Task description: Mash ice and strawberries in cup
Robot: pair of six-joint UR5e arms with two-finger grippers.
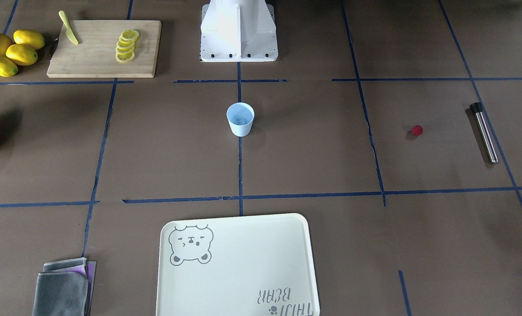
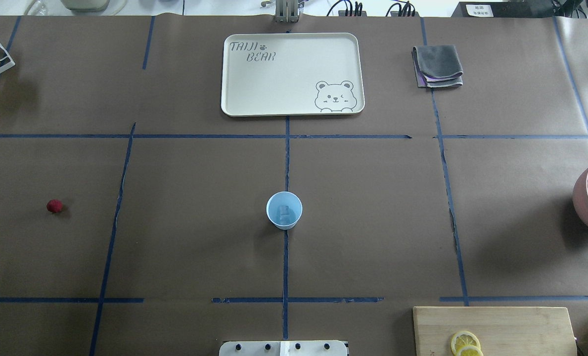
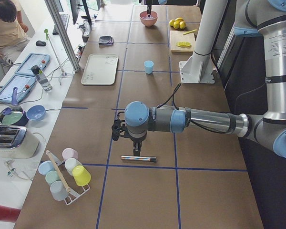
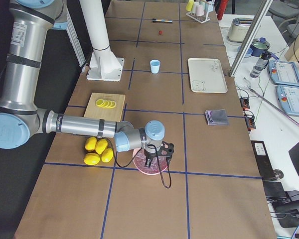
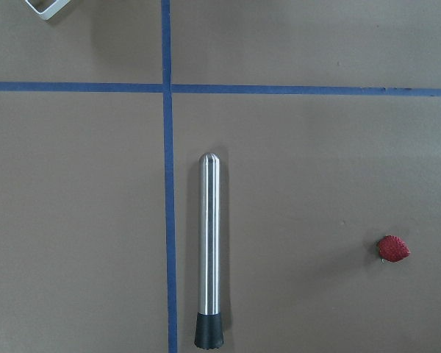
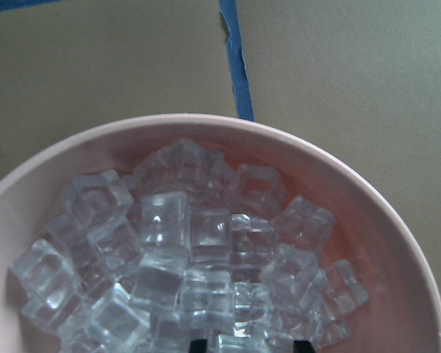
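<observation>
Well, an ice cube (image 2: 285, 212) is seen in the blue cup (image 1: 240, 126); the strawberry (image 2: 54, 206) is seen far off on the bench (image 2: 175, 222). The right gripper (image 6: 248, 344) is spread apart over the ice bowl (image 6: 206, 121); the left gripper's state cannot be told. The light cup could be tipped if pushed crooked.

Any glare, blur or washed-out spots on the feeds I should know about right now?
Exterior front-facing: the robot's white base is blown out, the rest evenly lit. Overhead exterior: sharp; the ice in the cup is only a faint outline. Left wrist-mounted: crisp, a bright streak runs along the steel rod. Right wrist-mounted: soft focus on the pink bowl, table tinted greenish.
</observation>
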